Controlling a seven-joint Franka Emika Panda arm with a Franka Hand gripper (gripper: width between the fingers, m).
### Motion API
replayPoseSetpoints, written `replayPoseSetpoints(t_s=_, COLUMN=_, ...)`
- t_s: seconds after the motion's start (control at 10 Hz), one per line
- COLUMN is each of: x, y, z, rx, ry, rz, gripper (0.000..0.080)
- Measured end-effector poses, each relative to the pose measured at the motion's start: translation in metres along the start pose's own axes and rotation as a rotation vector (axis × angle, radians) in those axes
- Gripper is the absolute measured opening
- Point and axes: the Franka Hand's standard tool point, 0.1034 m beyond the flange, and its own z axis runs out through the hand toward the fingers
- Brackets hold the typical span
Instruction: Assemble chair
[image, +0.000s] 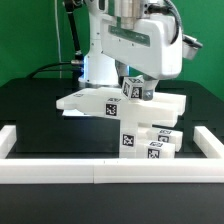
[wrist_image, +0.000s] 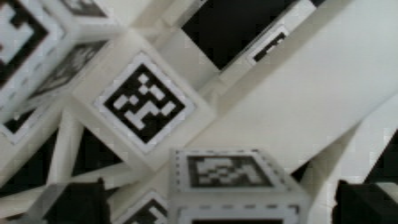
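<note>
The chair's white tagged pieces lie in a cluster at the table's middle. A flat slab (image: 95, 102) lies across the top, with tagged leg blocks (image: 140, 142) stacked in front of it. My gripper (image: 136, 90) hangs over the slab's far side, around a small tagged block (image: 132, 88). In the wrist view this block (wrist_image: 222, 172) sits between my dark fingers (wrist_image: 71, 203), with a gap showing on each side. The gripper (wrist_image: 217, 208) looks open. A larger diamond-tagged piece (wrist_image: 143, 100) lies just beyond the block.
Long white border rails run along the front (image: 100, 173), the exterior view's left (image: 8, 140) and right (image: 205, 145). The table top is black. The arm's white body (image: 140, 40) stands over the back of the cluster.
</note>
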Motion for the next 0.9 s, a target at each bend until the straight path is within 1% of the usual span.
replayPoseSetpoints(t_s=0.1, x=-0.0011, y=-0.0005, z=-0.0002, rx=0.0, ry=0.0, rz=-0.099, gripper=0.0647)
replayPoseSetpoints(t_s=0.3, x=-0.0017, y=-0.0011, z=-0.0006, rx=0.001, ry=0.001, rz=-0.305, gripper=0.0649)
replayPoseSetpoints(t_s=0.4, x=-0.0027, y=-0.0015, z=-0.0005, rx=0.0, ry=0.001, rz=-0.341, gripper=0.0649)
replayPoseSetpoints(t_s=0.6, x=-0.0008, y=-0.0008, z=-0.0003, rx=0.0, ry=0.002, rz=-0.55, gripper=0.0649)
replayPoseSetpoints(t_s=0.9, x=0.0013, y=0.0003, z=0.0, rx=-0.001, ry=0.002, rz=-0.753, gripper=0.0649)
